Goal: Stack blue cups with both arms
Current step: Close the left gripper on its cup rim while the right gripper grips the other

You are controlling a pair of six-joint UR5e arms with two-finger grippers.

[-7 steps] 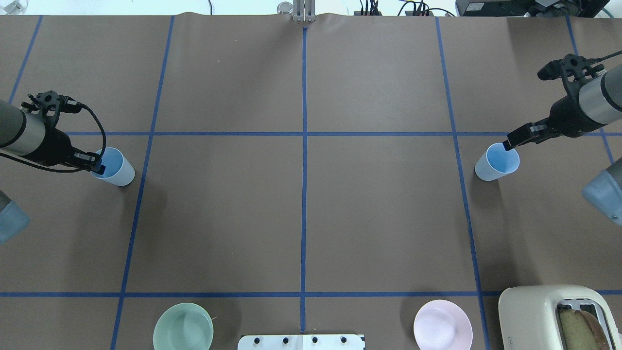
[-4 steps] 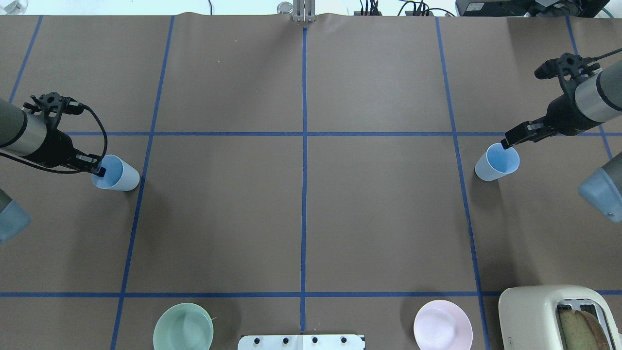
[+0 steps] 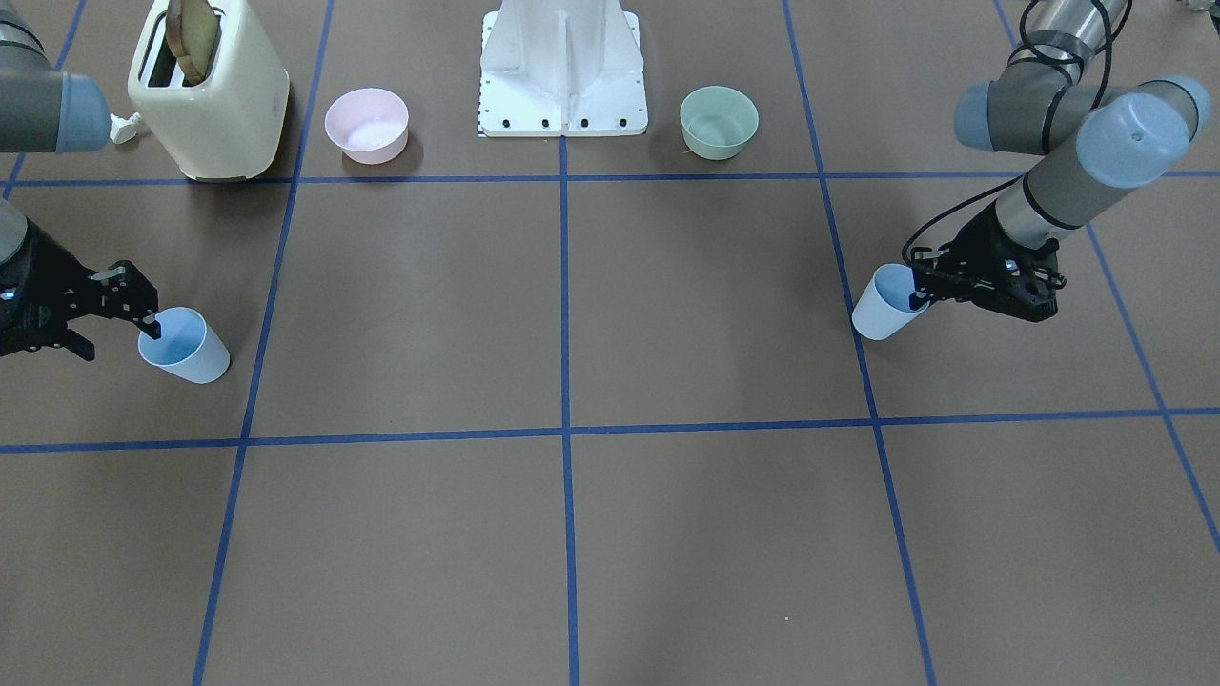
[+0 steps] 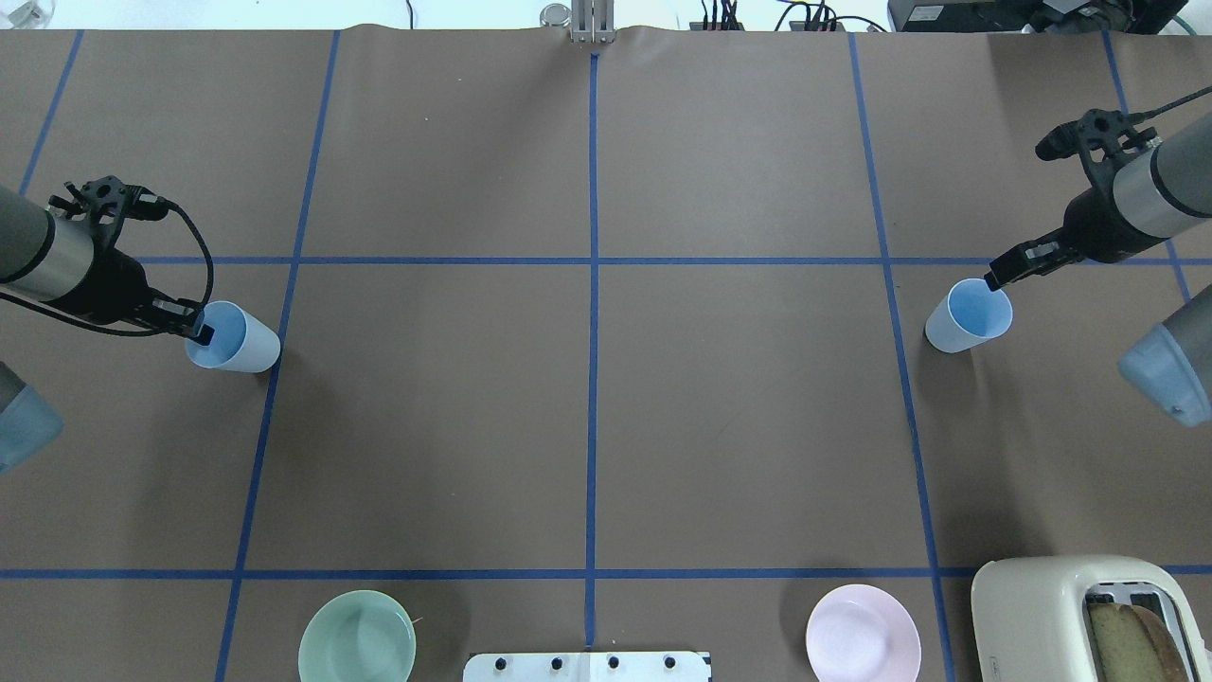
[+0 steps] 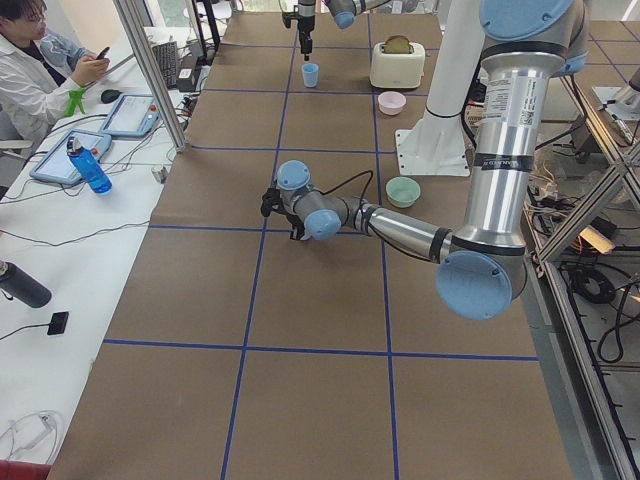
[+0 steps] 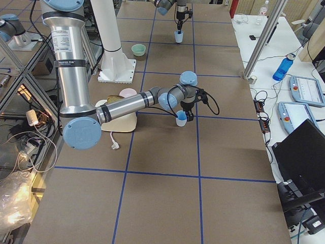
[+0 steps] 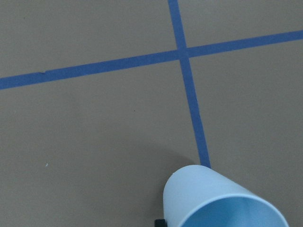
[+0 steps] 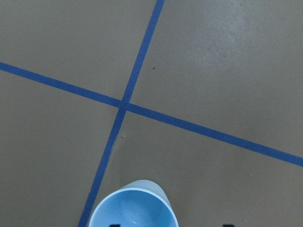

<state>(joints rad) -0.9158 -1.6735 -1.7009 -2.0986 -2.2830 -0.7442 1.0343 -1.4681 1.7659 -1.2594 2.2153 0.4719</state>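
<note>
Overhead exterior: left hand (image 4: 201,332) pinches the tilted left blue cup (image 4: 244,343) by its rim, right hand (image 4: 992,280) is spread astride the upright right blue cup (image 4: 966,320) rim, the 2 well apart across the desk (image 4: 739,426).

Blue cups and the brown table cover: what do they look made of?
Both look like thin moulded plastic: the left arm's cup and the right arm's cup have smooth, seamless pale-blue walls with a slight sheen. Table cover: likely matte brown paper or card; its far edge ripples.
</note>
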